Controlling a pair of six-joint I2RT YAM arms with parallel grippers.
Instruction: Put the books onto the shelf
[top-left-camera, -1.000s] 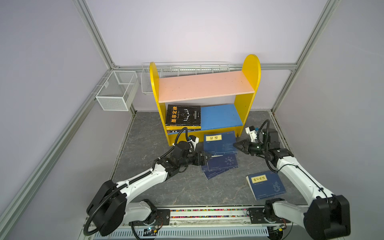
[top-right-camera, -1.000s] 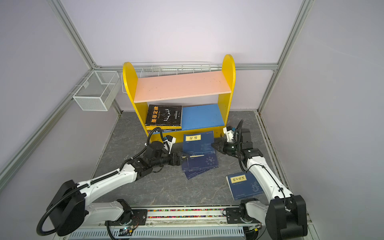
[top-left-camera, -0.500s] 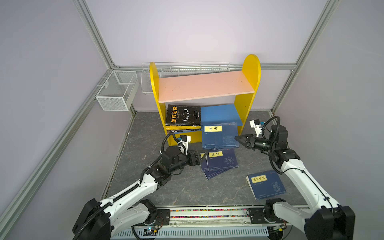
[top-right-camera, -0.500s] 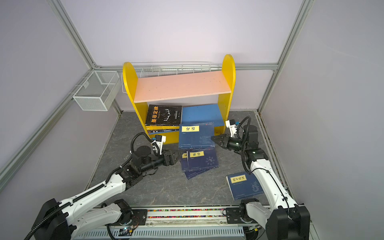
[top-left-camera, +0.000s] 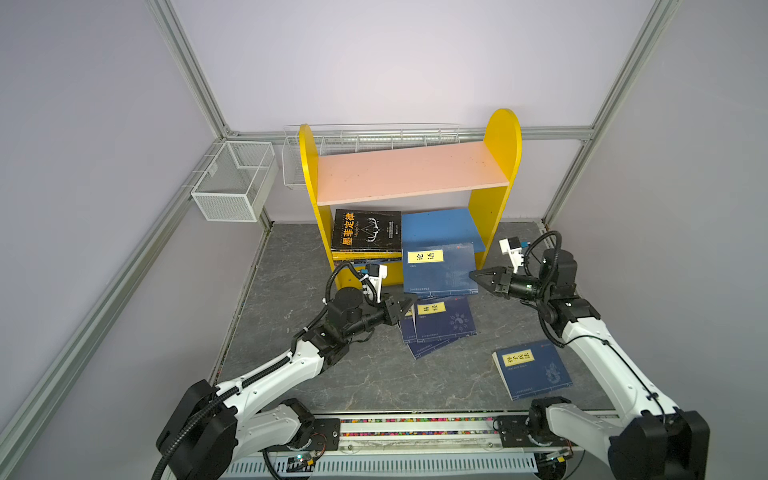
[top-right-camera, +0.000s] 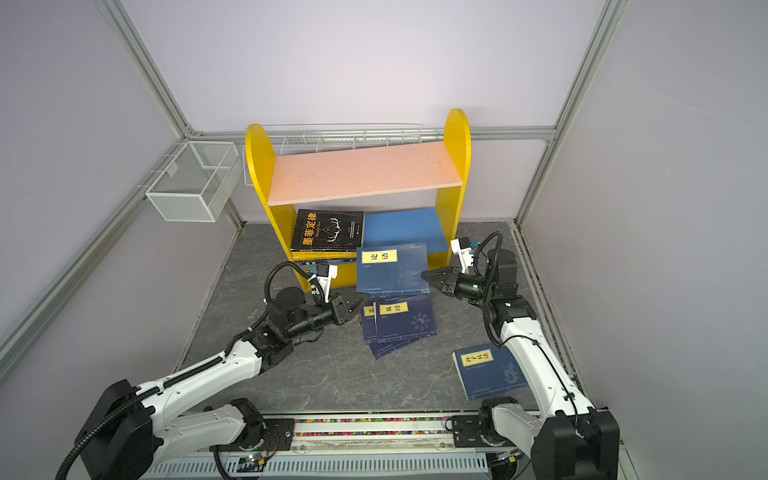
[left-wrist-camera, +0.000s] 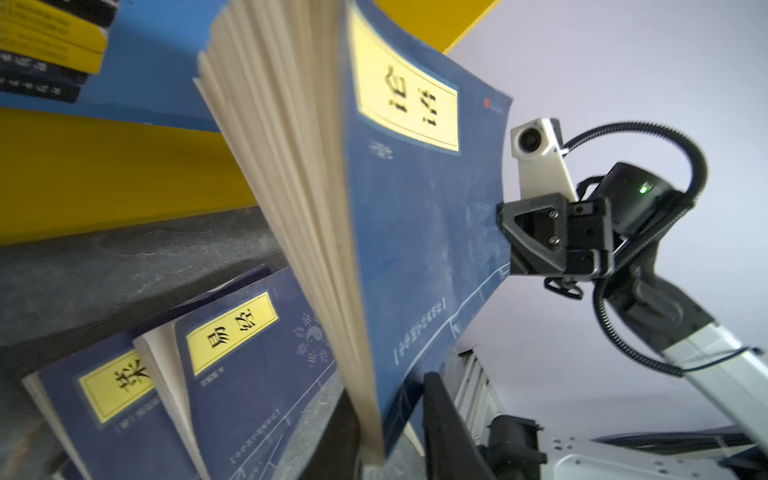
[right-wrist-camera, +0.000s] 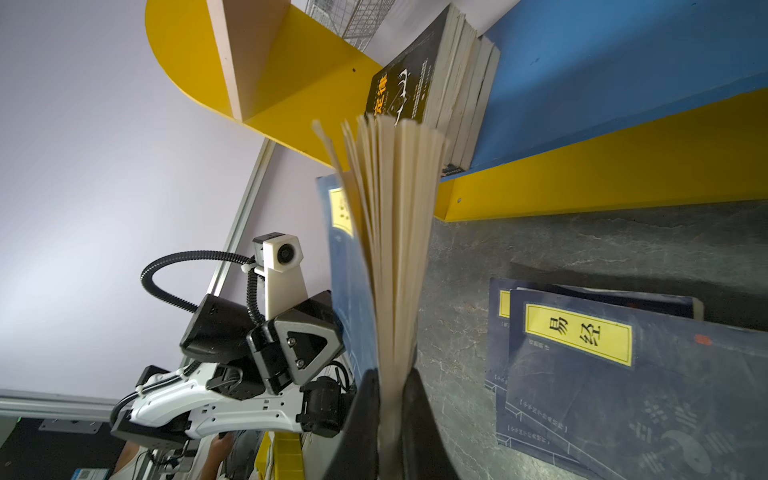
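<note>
The right end effector (top-left-camera: 473, 275) is clamped on the nearest edge of a navy book with a yellow label (top-left-camera: 438, 270), holding it off the counter (top-left-camera: 286, 266); in the right wrist view its pages fan loose. The book stretches away from these tips toward the left end effector (top-left-camera: 410, 304), which meets the book's near corner on that side. In the left wrist view that corner sits between the left fingers (left-wrist-camera: 444, 415), close on both sides, but I cannot tell whether they pinch it. Just beyond the held book, farther from both end effectors, stands the shelf (top-left-camera: 498, 137) with its pink upper board (top-left-camera: 411, 174). Its blue lower board (top-left-camera: 440, 226) carries a stack topped by a black book (top-left-camera: 365, 228) on the side nearer the left end effector. Below the held book's near edge, between the 2 end effectors, a loose pile of navy books (top-left-camera: 442, 324) lies flat on the counter. 1 more navy book (top-left-camera: 532, 368) lies alone behind the right end effector, beside its arm
</note>
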